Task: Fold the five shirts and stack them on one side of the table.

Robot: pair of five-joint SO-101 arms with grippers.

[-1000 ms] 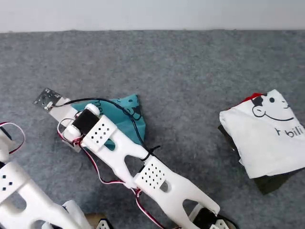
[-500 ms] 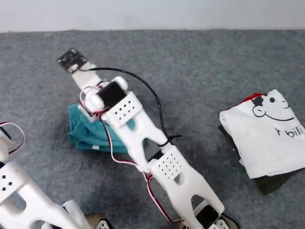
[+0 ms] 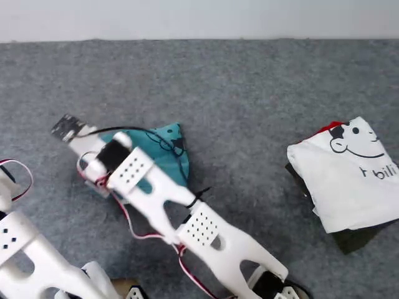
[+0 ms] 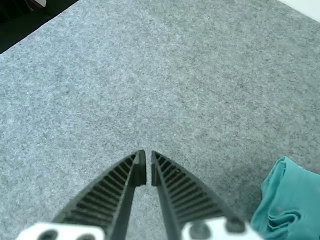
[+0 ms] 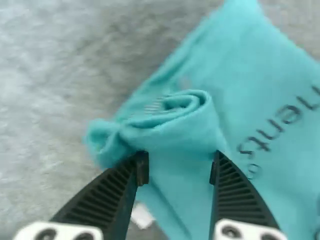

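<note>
A teal shirt (image 3: 163,149) lies crumpled on the grey table, left of centre. My right arm (image 3: 156,193) stretches from the near edge across it. In the right wrist view my right gripper (image 5: 178,167) is open just above a rolled fold of the teal shirt (image 5: 240,100), one finger on each side of it. My left gripper (image 4: 147,167) is shut and empty over bare grey felt, with the teal shirt (image 4: 292,200) off to one side. A stack of folded shirts (image 3: 349,174) sits at the right edge, a white one with a cartoon face on top.
A dark shirt (image 3: 355,240) and a red one (image 3: 330,126) peek out from under the white one. My left arm (image 3: 25,249) stands at the near left corner. Cables (image 3: 181,162) trail along the right arm. A pale wall borders the table's far edge.
Half a second ago the right arm was in nearly the same place, with the teal shirt in the same spot. It has barely moved, and the shirt lies spread as before.
</note>
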